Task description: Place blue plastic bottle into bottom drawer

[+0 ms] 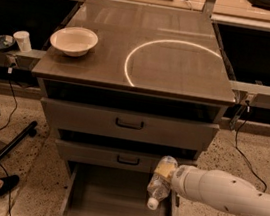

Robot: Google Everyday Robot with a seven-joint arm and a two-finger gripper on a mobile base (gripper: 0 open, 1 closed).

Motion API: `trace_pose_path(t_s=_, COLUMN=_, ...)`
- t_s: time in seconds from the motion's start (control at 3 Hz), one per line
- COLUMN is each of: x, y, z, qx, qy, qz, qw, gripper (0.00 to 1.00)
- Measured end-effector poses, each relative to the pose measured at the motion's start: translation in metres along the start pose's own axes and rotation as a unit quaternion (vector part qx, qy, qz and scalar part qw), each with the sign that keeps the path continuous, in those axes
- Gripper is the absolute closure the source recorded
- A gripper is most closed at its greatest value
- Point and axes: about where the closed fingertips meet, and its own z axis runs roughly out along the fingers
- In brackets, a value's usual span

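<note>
Your gripper (pixel 166 174) holds the blue plastic bottle (pixel 157 190) over the open bottom drawer (pixel 111 200).
The jaws pinch the bottle near its base end, at the tip of the white arm (pixel 223 191) that comes in from the right. The bottle is tilted, with its white cap pointing down, over the right part of the drawer's grey inside and just in front of the middle drawer (pixel 98 154). A white bowl (pixel 73 40) sits on the worktop (pixel 181 71) at the left, well apart.
</note>
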Motion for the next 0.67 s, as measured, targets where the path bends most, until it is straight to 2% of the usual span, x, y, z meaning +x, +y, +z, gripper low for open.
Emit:
trace_pose_path(t_s=0.33, x=-0.0002, y=0.0005, z=-0.0001, qx=0.0, qy=0.0, qz=-0.001, qw=1.0, gripper=1.0)
trace_pose_path(t_s=0.67, x=0.0, y=-0.0037, z=0.0047, qx=-0.009, qy=-0.019, qz=0.004, qw=0.9998, gripper=1.0)
